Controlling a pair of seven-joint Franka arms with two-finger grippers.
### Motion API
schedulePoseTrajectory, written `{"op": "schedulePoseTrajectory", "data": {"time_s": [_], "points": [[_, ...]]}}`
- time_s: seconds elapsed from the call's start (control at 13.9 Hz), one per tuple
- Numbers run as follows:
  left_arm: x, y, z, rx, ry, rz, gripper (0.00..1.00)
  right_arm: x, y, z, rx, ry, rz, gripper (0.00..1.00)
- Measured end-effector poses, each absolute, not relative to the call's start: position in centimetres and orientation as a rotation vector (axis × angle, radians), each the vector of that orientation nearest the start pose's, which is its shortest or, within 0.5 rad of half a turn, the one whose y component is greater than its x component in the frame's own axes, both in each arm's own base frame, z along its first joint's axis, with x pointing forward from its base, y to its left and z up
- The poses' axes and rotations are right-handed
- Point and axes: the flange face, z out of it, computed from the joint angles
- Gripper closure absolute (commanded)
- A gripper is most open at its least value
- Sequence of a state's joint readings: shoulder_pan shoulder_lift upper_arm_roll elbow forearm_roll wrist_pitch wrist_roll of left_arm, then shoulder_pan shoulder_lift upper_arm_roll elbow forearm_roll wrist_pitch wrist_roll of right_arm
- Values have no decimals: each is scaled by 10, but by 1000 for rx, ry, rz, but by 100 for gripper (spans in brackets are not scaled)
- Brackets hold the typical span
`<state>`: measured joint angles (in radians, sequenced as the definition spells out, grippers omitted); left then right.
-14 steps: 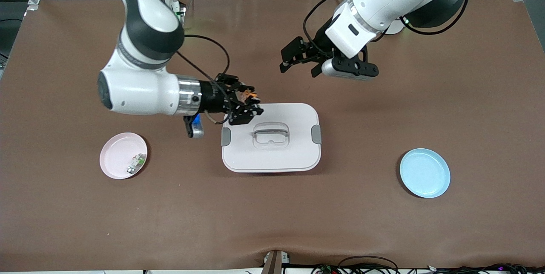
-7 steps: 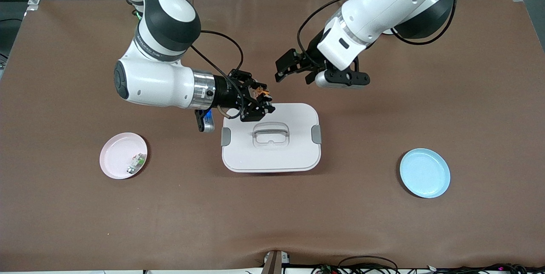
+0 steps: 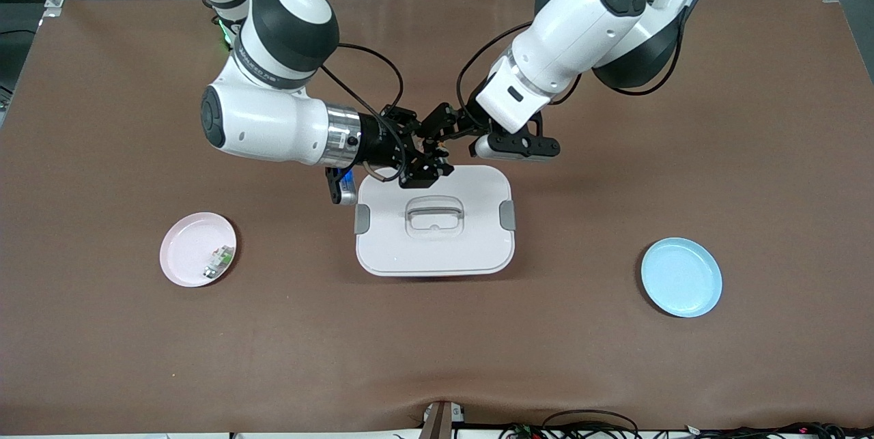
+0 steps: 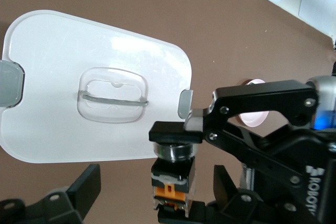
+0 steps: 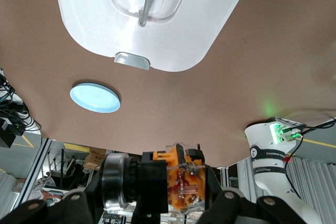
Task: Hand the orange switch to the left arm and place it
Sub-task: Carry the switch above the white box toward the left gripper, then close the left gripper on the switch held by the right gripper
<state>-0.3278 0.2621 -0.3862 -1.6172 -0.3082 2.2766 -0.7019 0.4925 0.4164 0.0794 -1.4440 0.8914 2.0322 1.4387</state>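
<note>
The orange switch (image 3: 438, 151) is pinched end to end in my right gripper (image 3: 425, 163), which is shut on it above the edge of the white box (image 3: 434, 251) farthest from the front camera. In the right wrist view the switch (image 5: 176, 184) fills the right gripper (image 5: 157, 195). My left gripper (image 3: 438, 128) meets it there, open. In the left wrist view the black fingers (image 4: 86, 187) of the left gripper (image 4: 156, 184) stand on either side of the switch (image 4: 172, 182), with a gap on each side. The box (image 4: 63, 103) lies just below.
A pink plate (image 3: 184, 248) holding a small green-and-white part (image 3: 217, 263) sits toward the right arm's end. A blue plate (image 3: 681, 277) sits toward the left arm's end. The box's grey side clasps (image 3: 506, 214) and lid handle (image 3: 434, 207) rise under the grippers.
The right gripper carried the switch toward the left arm. The left gripper swung in and down until its fingers came round the switch, narrowing slightly.
</note>
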Motion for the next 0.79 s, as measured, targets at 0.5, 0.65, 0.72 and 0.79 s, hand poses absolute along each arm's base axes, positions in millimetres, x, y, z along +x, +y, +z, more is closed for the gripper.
{"op": "schedulePoseTrajectory", "data": {"time_s": [0.5,0.65,0.72,0.79], "points": [[519,-426,523,2594,214,93,29,575,411,489,-1988,1398,819,84],[518,-427,523,2594,211,92,29,575,411,489,-1989,1399,820,84],[517,-428,523,2595,210,91,29,575,411,489,-1989,1399,819,84],[517,-428,523,2595,209,90,29,575,411,489,-1989,1399,819,84]]}}
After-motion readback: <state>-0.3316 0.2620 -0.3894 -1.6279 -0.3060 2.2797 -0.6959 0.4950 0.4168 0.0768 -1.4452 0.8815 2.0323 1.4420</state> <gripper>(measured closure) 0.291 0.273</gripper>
